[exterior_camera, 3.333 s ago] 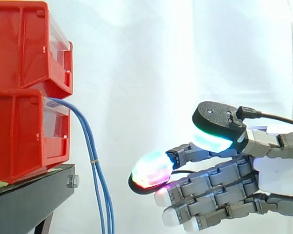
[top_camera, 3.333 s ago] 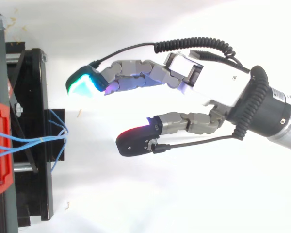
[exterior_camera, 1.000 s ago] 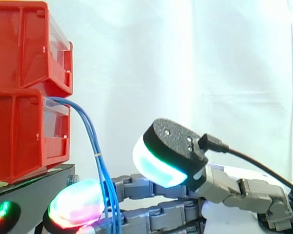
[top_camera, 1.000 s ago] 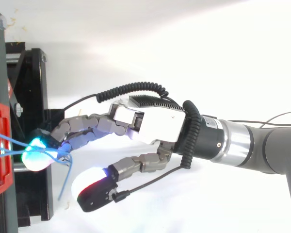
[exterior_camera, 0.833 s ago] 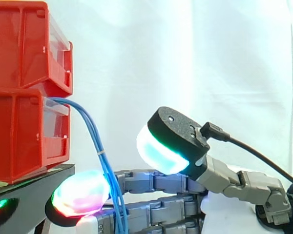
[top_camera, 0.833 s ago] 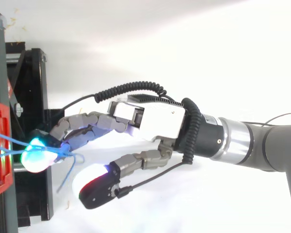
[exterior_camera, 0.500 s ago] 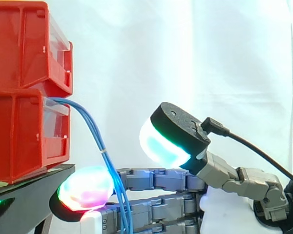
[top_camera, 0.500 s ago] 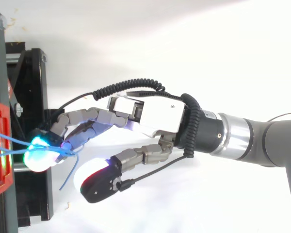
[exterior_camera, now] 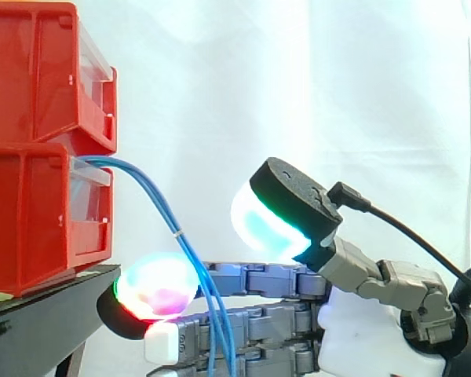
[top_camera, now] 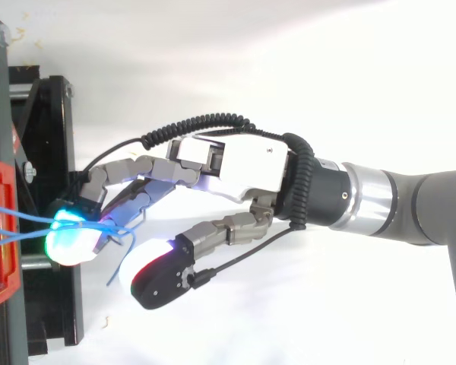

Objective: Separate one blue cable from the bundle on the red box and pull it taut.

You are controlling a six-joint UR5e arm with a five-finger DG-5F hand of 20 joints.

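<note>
The blue cables (exterior_camera: 161, 216), issuing from the lower red bin (exterior_camera: 31, 212) at left, hang loose across the nearly straight fingers (exterior_camera: 251, 279) of the hand (top_camera: 243, 171), thumb apart; none is yet singled out or pulled taut.

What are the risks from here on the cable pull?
1. Several blue cables run together between the fingers and thumb of the hand, not just one. Pulling could tighten the whole bundle.
2. The thumb stands clear of the cables, so the cables are not held yet and may slip.
3. The cables arc out of the lower red bin, so a hard pull might drag it.
</note>
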